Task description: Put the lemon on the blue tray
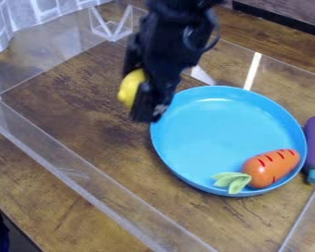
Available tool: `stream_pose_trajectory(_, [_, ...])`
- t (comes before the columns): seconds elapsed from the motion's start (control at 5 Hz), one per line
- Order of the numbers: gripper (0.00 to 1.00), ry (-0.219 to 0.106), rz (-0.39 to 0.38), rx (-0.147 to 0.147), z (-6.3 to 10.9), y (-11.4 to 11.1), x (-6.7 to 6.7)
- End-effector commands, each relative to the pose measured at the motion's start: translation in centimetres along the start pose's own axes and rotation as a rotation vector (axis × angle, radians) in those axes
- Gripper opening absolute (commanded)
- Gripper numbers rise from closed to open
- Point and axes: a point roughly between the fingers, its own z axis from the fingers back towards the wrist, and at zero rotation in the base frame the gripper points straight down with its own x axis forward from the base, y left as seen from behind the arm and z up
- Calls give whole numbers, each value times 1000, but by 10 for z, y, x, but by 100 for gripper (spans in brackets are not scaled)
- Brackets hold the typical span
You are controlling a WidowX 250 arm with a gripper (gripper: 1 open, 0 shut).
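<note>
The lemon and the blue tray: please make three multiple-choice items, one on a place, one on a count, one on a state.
1. Where is the carrot?
A. on the blue tray
B. on the bare table
C. in the gripper

2. How many toy foods lie on the tray?
A. none
B. one
C. three

3. What is the state of the lemon?
A. lying on the tray
B. lying on the table
C. held in the gripper, off the table

Answers: 1 A, it rests inside the rim; 2 B, only the carrot; 3 C, the gripper is shut on it above the wood.
</note>
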Motion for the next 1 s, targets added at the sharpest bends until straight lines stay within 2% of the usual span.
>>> stream_pose_trajectory(0.0, [0, -67, -26, 61, 37, 4, 12])
stream_pose_trajectory(0.2, [0, -89, -60, 64, 41, -12, 28])
stream_pose_trajectory(0.4, [0, -96, -77, 65, 34, -23, 36])
stream_pose_trajectory(0.6, [100, -97, -68, 63, 24, -22, 39])
stream_pose_trajectory(0.8, [100, -101, -58, 63, 16, -22, 43])
